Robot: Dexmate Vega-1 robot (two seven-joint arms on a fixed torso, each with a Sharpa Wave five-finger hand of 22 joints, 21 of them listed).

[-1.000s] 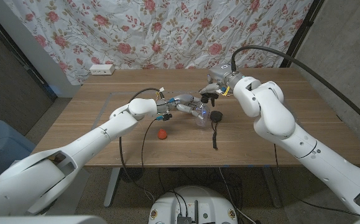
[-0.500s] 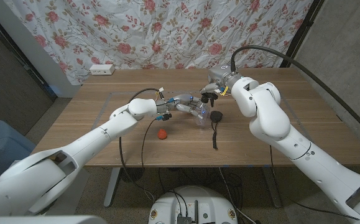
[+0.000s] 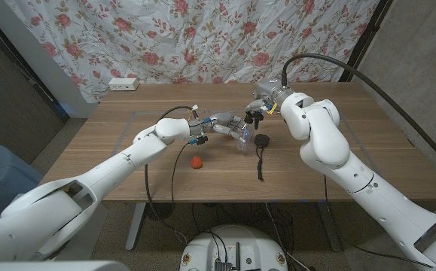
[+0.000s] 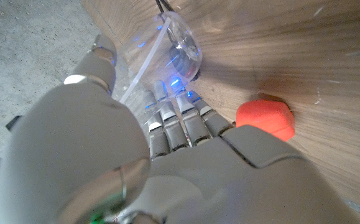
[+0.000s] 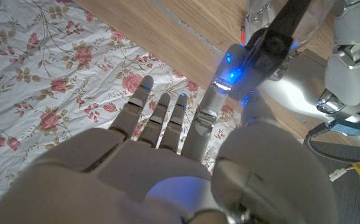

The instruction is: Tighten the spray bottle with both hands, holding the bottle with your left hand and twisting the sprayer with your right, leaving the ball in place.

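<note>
I had the left hand (image 3: 219, 126) wrapped round the clear spray bottle (image 3: 239, 136) near mid-table; bottle tilted over, base toward the near edge. In the left wrist view the fingers (image 4: 175, 121) curled against the bottle (image 4: 167, 46), clear wall and inner tube visible. Right hand (image 3: 257, 113) sat at the bottle's top end, by the black sprayer (image 5: 278, 34). In the right wrist view thumb and one finger closed on the sprayer, other fingers (image 5: 161, 118) spread straight, touching nothing. Red ball (image 3: 195, 161) lay on the table (image 3: 127, 143), nearer to me than the left hand and apart from the bottle. Black round thing w/ a cord (image 3: 261, 141) lay just right of the bottle.
</note>
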